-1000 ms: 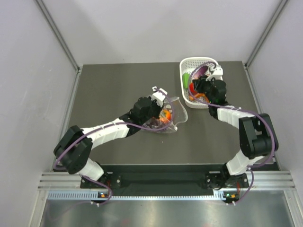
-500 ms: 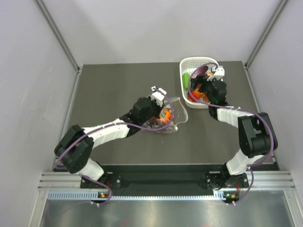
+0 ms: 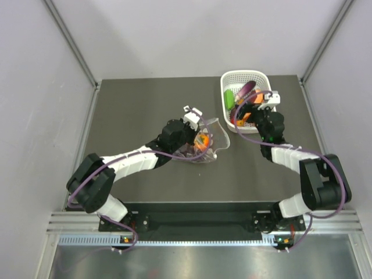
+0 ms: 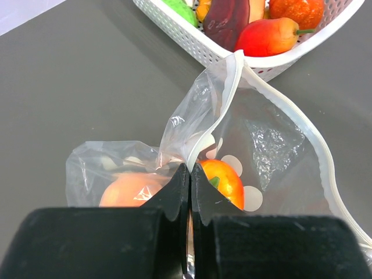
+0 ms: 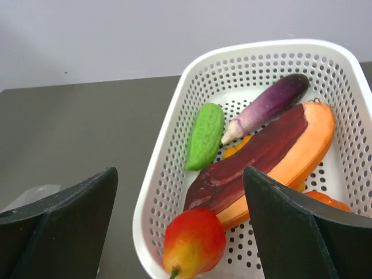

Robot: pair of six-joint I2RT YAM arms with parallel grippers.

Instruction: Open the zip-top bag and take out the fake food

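Note:
The clear dotted zip-top bag (image 3: 214, 142) lies mid-table, its mouth (image 4: 273, 104) gaping toward the basket. My left gripper (image 4: 190, 173) is shut on a fold of the bag's film by the zip strip. Inside the bag lie two pieces of fake food, a peach-orange fruit (image 4: 125, 192) and a red-orange fruit (image 4: 228, 180). My right gripper (image 5: 179, 174) hangs open over the near end of the white basket (image 5: 156, 192), holding nothing. Below it, a red-and-yellow fruit (image 5: 195, 241) rests in the basket.
The basket (image 3: 228, 78) at the back right also holds a long purple eggplant (image 5: 270, 104), a green vegetable (image 5: 204, 136), a maroon-and-orange slice (image 5: 273, 154) and another orange fruit (image 5: 328, 200). The basket's near rim (image 4: 192, 40) stands close to the bag's mouth.
My right gripper has opened and drawn back toward the near right, still over the basket. The left gripper keeps its hold on the bag and has barely moved.

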